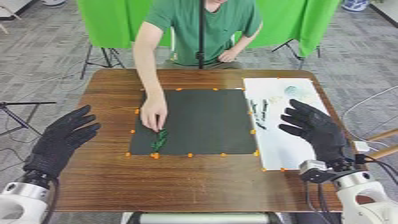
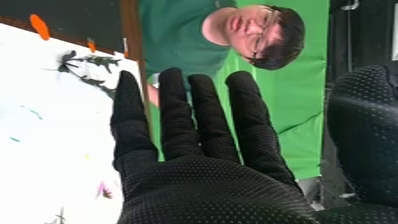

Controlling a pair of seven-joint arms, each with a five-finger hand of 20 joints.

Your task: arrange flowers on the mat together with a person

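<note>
Slender, dark green, narrow-leaved sprigs (image 1: 258, 117) lay on the white sheet (image 1: 286, 142) just left of the black-gloved right hand (image 1: 313, 128), the nearer one, their long axes running roughly away from the robot. That hand was wide open, the black-gloved left hand (image 1: 57, 143) only partly open, and both were empty. Farther left, a person's hand (image 1: 154, 109) touched a green leafy sprig (image 1: 160, 142) on the black rectangular mat (image 1: 206, 122).

The left robot hand (image 1: 59, 142) and right robot hand (image 1: 313, 125) wear black fabric gloves, the right one finely dotted. Behind each robot hand is a rounded white arm, with dark cables (image 1: 322, 197) and a small pale box (image 1: 313, 166) just behind the right. Beyond both, a person wears a green short-sleeved shirt (image 1: 185, 27).
</note>
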